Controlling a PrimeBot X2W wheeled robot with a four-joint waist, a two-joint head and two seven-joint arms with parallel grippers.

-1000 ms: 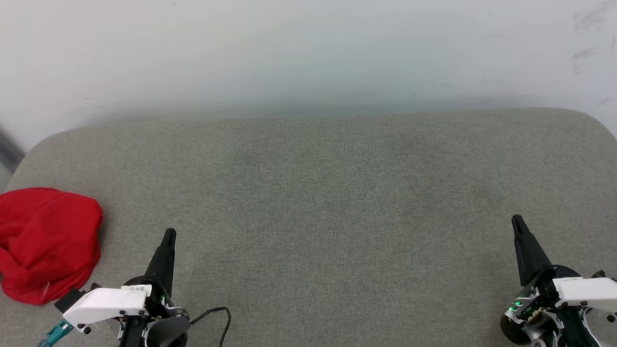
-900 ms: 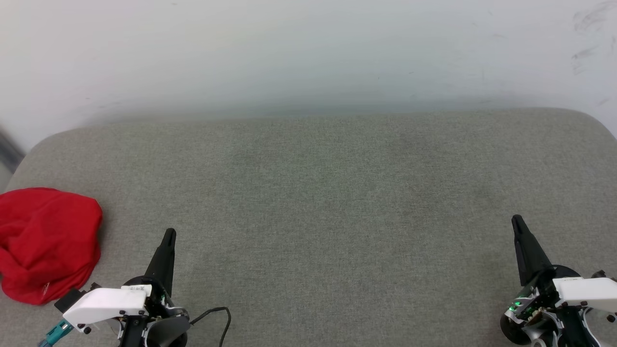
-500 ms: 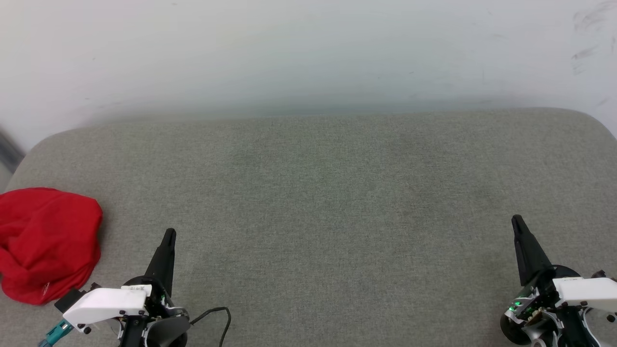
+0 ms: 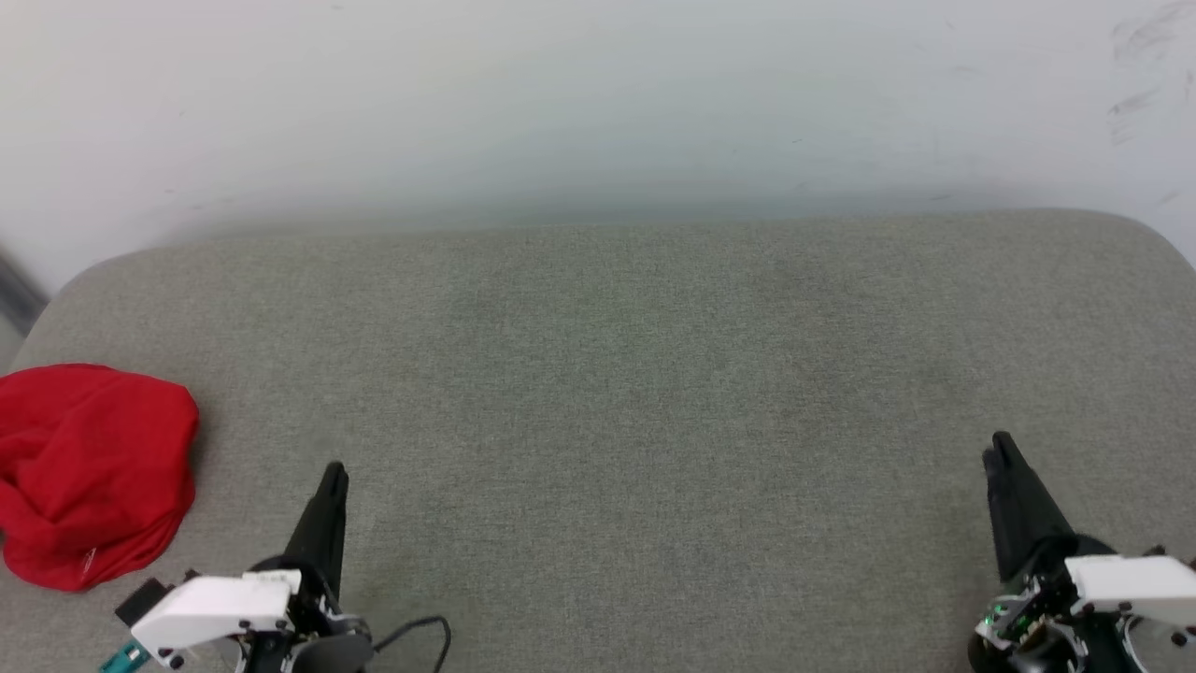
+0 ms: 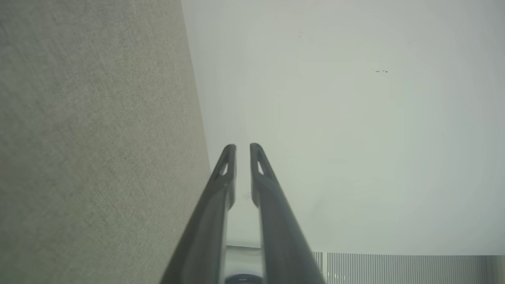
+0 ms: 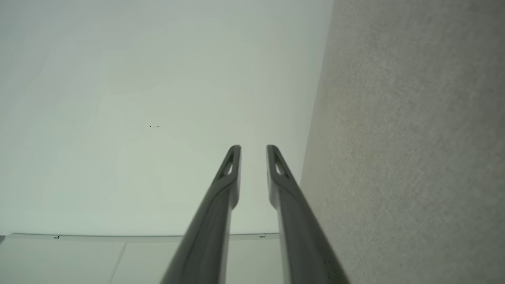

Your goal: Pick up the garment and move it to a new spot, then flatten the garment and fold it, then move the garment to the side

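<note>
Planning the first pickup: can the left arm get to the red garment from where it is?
Probably yes. The garment lies crumpled on the grey cushion just left of the left gripper, with nothing between them. The gripper is slightly open and holds nothing.

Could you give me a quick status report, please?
Left tool and right tool slightly parted, empty. Garment bunched at the grey pad's left edge, untouched. Nothing lies between it and the left tool.

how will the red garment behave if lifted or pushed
Rumpled into a heap, the red garment likely hangs limp and unfurls when lifted. Its folds look thin, so probably light. Pushed, it may bunch on the woven cushion rather than slide.
</note>
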